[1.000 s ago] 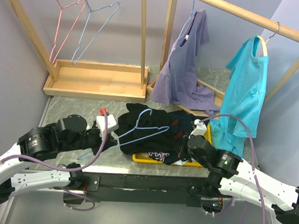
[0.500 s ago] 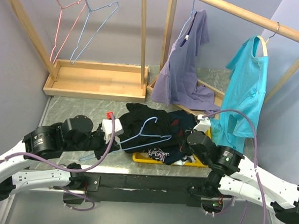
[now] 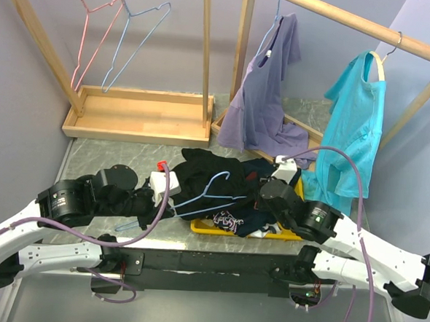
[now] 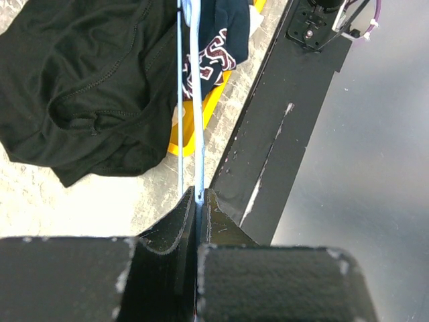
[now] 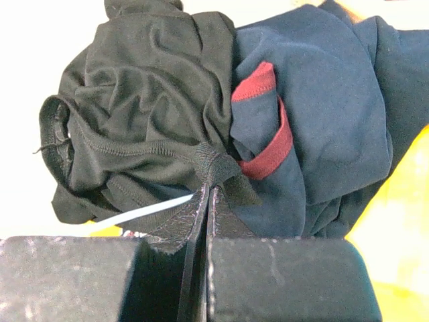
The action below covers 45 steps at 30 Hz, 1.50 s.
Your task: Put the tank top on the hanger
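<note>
The tank top [image 3: 197, 171] is seen bunched in a black heap on the bench [image 3: 98, 161], over and beyond the far-left part of the yellow tray [image 3: 205, 227]. A navy garment [image 5: 322, 100] trimmed in red lies against it toward the tray's middle. A hemmed fold of the top, possibly a strap, is pinched between the closed fingers of the right tool [image 5: 208, 193], above the tray's far edge. The hanger [image 3: 213, 194] is laid slantwise across the heap. Its wire is clamped a little in from one corner by the left tool [image 4: 200, 196], whose jaws are pressed together on it just off the tray's left end. Over the last second the hanger has stayed almost where it was, the hook still lying over the black fabric. The right tool has been lifted a little and moved toward the tray's far edge. The two are judged to be getting ready for threading, a shoulder of the hanger being aimed at an opening of the top. In the right wrist view a short length of pale wire shows just below the pinched fold, but whether it passes inside the garment cannot be told. The task is judged to be at an early stage.
</note>
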Available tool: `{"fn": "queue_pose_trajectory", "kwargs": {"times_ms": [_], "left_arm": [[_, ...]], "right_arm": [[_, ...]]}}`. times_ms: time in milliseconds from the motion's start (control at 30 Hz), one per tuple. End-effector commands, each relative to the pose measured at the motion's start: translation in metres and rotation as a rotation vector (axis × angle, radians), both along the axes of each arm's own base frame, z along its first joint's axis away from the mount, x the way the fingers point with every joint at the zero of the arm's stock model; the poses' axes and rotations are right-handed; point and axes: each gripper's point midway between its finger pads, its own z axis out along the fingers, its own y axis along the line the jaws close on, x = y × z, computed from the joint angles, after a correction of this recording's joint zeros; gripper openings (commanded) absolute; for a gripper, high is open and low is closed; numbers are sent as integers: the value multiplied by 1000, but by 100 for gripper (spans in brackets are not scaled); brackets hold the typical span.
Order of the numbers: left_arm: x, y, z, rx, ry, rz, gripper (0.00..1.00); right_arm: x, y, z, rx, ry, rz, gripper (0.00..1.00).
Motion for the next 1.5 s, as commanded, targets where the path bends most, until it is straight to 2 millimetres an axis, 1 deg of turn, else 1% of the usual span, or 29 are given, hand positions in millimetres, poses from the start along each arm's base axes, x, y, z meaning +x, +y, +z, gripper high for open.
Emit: {"fn": "queue_pose_trajectory", "kwargs": {"times_ms": [0, 67, 233, 367, 467, 533, 633, 667, 700, 767, 800, 867, 900, 933, 967, 1000, 1033, 1067, 1100, 1133, 1167, 1200, 1233, 1267, 1300, 1367, 1400, 1433, 1467], "left_arm": [[-4, -4, 23, -70, -30, -36, 1], [-4, -5, 23, -69, -28, -38, 1], [-1, -9, 23, -62, -30, -37, 1], [-3, -16, 35, -110, -49, -63, 1], [-4, -24, 35, -132, -45, -87, 1], [-1, -28, 30, -119, -42, -84, 1], [1, -34, 27, -127, -43, -89, 1], [4, -36, 27, -130, -52, -79, 1], [7, -41, 31, -152, -63, -71, 1], [14, -47, 29, -169, -76, -48, 1], [19, -53, 30, -180, -79, -33, 1], [25, -60, 23, -183, -81, -14, 1], [29, -66, 19, -187, -76, -7, 1], [32, -74, 20, -215, -83, -7, 1], [35, -77, 17, -219, -79, -3, 1], [36, -84, 12, -213, -61, -14, 1], [40, -89, 11, -226, -61, -16, 1], [47, -91, 10, -235, -59, -8, 1], [48, -95, 6, -239, -40, -27, 1], [51, -97, 2, -244, -30, -30, 1], [62, -97, 8, -280, -42, -8, 1], [67, -98, 5, -285, -28, -4, 1], [66, -100, 4, -298, -11, -27, 1], [74, -101, 5, -315, -14, -16, 1], [76, -103, 5, -325, -5, -14, 1], [80, -109, 2, -335, 13, -24, 1], [81, -111, -2, -331, 27, -24, 1], [80, -114, -4, -330, 39, -37, 1], [82, -117, -11, -315, 54, -38, 1]], "right_arm": [[16, 8, 35, 40, -89, -18, 0], [18, 12, 39, 37, -97, -5, 0], [25, 23, 61, 60, -136, 20, 0], [27, 33, 65, 53, -138, 50, 0], [27, 38, 69, 63, -143, 72, 0], [28, 42, 74, 73, -151, 84, 0], [28, 43, 82, 84, -166, 94, 0], [27, 44, 83, 87, -165, 96, 0], [27, 44, 85, 90, -167, 97, 0], [25, 43, 88, 107, -171, 100, 0], [24, 42, 86, 110, -164, 100, 0], [21, 39, 86, 130, -162, 96, 0], [19, 37, 80, 123, -153, 94, 0], [18, 35, 78, 130, -146, 84, 0], [17, 32, 76, 132, -143, 77, 0], [15, 28, 68, 123, -125, 68, 0], [14, 25, 67, 123, -125, 57, 0], [14, 21, 63, 115, -120, 42, 0], [13, 17, 56, 101, -106, 28, 0], [13, 14, 54, 95, -104, 18, 0], [12, 11, 51, 84, -98, 10, 1], [11, 7, 44, 63, -83, -2, 5], [11, 6, 42, 59, -79, -7, 7], [10, 5, 38, 54, -73, -7, 11], [9, 5, 32, 49, -65, 0, 16], [8, 6, 29, 60, -65, 3, 18], [7, 5, 25, 56, -63, 7, 24], [6, 6, 26, 65, -66, 17, 28], [5, 8, 27, 77, -71, 25, 34]]}}
